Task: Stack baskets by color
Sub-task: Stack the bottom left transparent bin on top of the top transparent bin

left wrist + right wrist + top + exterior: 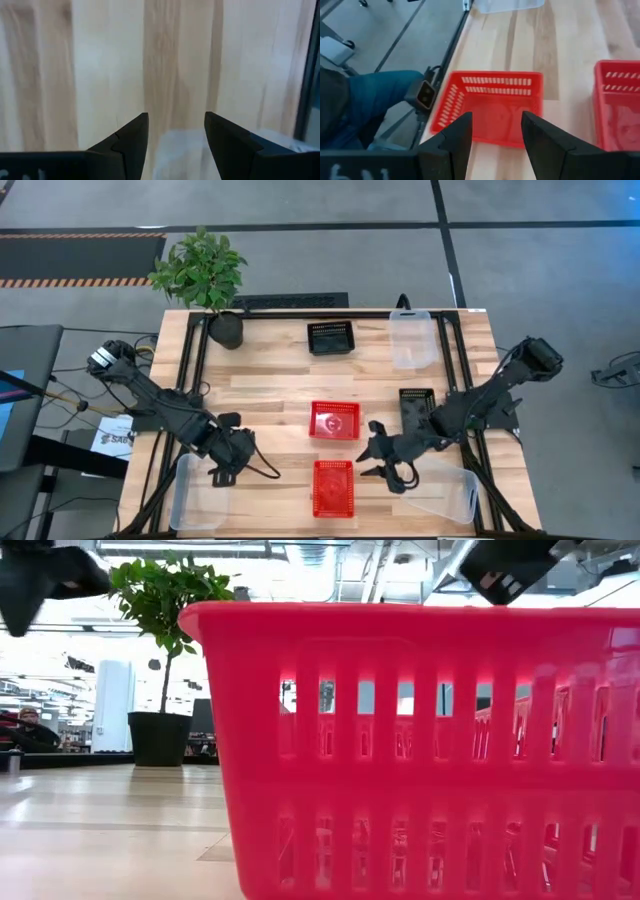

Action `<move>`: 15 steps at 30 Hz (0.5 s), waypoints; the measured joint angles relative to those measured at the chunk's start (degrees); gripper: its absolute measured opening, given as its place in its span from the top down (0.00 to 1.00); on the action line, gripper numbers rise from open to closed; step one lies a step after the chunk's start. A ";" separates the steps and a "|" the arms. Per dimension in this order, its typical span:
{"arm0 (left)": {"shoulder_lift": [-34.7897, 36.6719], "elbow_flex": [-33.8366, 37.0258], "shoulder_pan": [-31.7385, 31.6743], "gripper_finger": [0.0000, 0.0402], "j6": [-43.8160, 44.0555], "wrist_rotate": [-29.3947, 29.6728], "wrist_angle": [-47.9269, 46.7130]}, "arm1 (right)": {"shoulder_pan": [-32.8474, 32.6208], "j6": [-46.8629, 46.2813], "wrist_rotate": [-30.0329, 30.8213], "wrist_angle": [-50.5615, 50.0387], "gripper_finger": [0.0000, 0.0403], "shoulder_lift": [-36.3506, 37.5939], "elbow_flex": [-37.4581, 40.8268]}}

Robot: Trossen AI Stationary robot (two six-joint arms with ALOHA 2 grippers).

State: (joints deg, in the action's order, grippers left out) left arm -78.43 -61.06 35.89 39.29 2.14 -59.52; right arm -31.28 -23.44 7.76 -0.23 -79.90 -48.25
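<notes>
Two red baskets [334, 420] [333, 486] stand in the table's middle, one nearer the front edge. The nearer one fills the low view [420, 740]. Black baskets [417, 406] stand at the far middle [331, 337] and under my right arm. Clear bins lie at the far right [412, 338], near left [198, 492] and near right [445, 492]. My left gripper [222, 473] [176, 135] hangs open, pointing down over the near-left bin's far end [185, 150]. My right gripper [372, 460] [495, 135] is open, slanting down toward the near red basket [492, 107].
A plant in a round black pot [226, 330] stands at the far left corner. Black rails [195, 370] run along the table's left and right sides. In the right wrist view a small camera [422, 94] sits at the table's edge beside a blue-clad leg [375, 95].
</notes>
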 joint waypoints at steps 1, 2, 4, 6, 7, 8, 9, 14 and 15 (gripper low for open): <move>0.00 0.00 0.21 0.55 1.07 -1.01 -0.93 | -0.65 -0.46 0.15 -0.03 0.53 0.02 0.00; 0.00 0.00 0.55 0.55 2.14 -1.92 -1.93 | -1.31 -0.71 0.40 -0.12 0.53 0.01 0.00; 0.00 0.00 1.59 0.55 4.08 -2.71 -4.20 | -2.59 -1.20 1.78 -0.18 0.53 -0.02 0.00; 0.00 0.00 2.77 0.55 5.58 -3.28 -6.42 | -3.72 -1.68 2.80 -0.24 0.53 -0.04 0.00; 0.00 0.00 3.41 0.55 6.52 -3.36 -7.15 | -4.14 -1.77 2.87 -0.25 0.53 -0.04 0.00; 0.00 0.00 4.02 0.55 7.29 -3.38 -7.68 | -4.51 -1.77 2.87 -0.24 0.53 -0.04 0.00; 0.00 0.00 4.66 0.55 7.86 -3.38 -7.99 | -4.86 -1.79 2.90 -0.24 0.53 -0.04 0.00; 0.02 0.93 8.28 0.55 11.67 -2.10 -10.67 | -5.67 -1.72 2.96 -0.24 0.53 -0.07 0.00; 0.02 1.68 8.96 0.55 12.28 -1.22 -10.58 | -5.68 -1.61 2.97 -0.27 0.53 -0.07 0.00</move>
State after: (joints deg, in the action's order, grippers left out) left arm -78.41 -59.37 44.85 51.57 0.92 -70.09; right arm -36.96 -25.05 10.73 -0.50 -79.96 -48.25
